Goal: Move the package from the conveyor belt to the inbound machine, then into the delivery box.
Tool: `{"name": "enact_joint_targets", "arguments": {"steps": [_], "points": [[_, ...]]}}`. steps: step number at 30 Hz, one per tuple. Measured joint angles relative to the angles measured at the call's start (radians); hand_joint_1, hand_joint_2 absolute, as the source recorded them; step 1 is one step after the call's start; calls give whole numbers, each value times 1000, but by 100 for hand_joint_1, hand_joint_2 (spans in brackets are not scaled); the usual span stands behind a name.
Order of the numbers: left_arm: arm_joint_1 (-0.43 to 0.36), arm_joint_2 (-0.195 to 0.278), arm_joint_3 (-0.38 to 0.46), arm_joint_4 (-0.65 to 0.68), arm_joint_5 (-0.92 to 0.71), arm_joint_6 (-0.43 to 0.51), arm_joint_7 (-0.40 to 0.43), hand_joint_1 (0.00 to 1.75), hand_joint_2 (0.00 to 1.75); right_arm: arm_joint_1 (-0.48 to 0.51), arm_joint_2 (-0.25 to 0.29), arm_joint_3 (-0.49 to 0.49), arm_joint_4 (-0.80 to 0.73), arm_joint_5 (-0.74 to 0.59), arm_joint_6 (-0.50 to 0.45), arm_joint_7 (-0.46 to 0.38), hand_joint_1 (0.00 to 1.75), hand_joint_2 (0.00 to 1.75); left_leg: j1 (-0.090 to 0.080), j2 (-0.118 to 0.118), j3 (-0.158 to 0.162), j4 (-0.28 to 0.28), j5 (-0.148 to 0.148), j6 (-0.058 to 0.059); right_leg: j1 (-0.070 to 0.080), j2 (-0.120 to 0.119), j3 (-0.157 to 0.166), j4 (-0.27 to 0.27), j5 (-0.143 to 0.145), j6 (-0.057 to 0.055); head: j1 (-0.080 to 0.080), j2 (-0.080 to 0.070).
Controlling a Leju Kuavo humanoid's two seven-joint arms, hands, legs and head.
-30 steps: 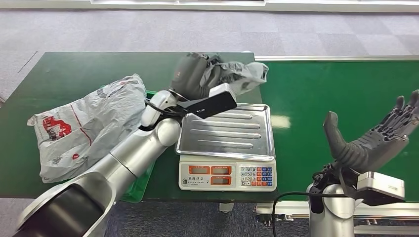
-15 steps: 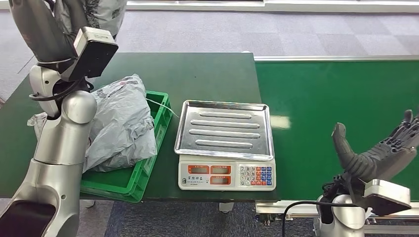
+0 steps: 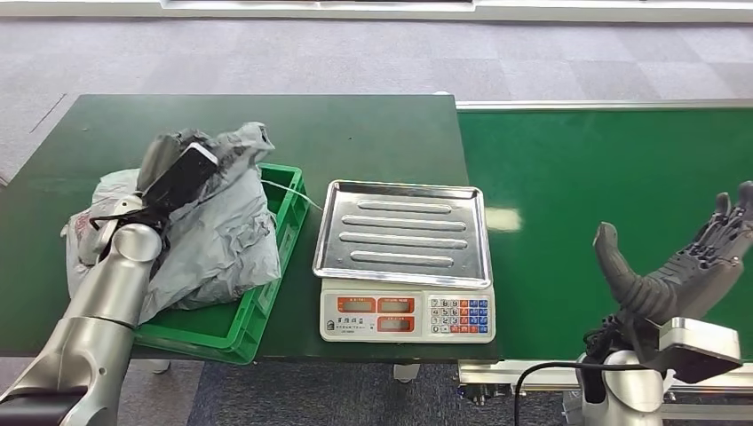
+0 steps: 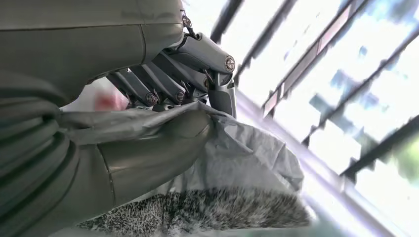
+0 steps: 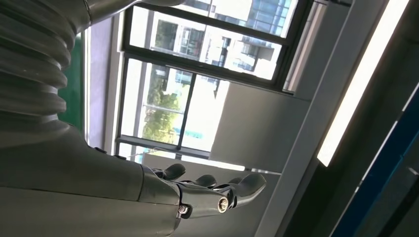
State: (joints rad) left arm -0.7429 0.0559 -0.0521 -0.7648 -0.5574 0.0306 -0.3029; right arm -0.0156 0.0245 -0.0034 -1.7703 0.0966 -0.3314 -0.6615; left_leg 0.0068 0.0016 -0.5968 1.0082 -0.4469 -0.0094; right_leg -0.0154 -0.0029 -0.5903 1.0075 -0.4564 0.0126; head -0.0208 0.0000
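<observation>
Left hand [image 3: 169,164] grips one grey package [image 3: 233,149] over the green crate [image 3: 282,232], another bag [image 3: 213,240] right beneath; right hand [image 3: 684,266] spread wide, holding nothing.

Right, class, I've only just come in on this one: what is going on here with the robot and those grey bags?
The robot's left hand grips a grey package above the green delivery box, which already holds another grey bag. The scale, with its steel tray, stands bare beside the box. The right hand hangs open over the green conveyor belt, holding nothing. The package is not yet released.
</observation>
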Motion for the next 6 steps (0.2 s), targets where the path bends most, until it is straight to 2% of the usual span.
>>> {"name": "enact_joint_targets", "arguments": {"steps": [2, 4, 6], "points": [[16, 4, 1, 70, 53, -132, -30, 124, 175, -10, -3, 0, 9, -1, 10, 4, 0, 175, 0, 0, 0, 0, 0, 0, 0, 0, 0, 0, 0, 0, 0, 0], [37, 7, 1, 112, 83, -186, -48, 37, 175, -16, -4, 0, 16, 3, 15, 8, 0, 175, 0, 0, 0, 0, 0, 0, 0, 0, 0, 0, 0, 0, 0, 0], [51, 7, 1, 128, 92, -170, -46, 0, 175, -17, -4, 0, 19, 10, 16, 12, 0, 175, 0, 0, 0, 0, 0, 0, 0, 0, 0, 0, 0, 0, 0, 0]]}}
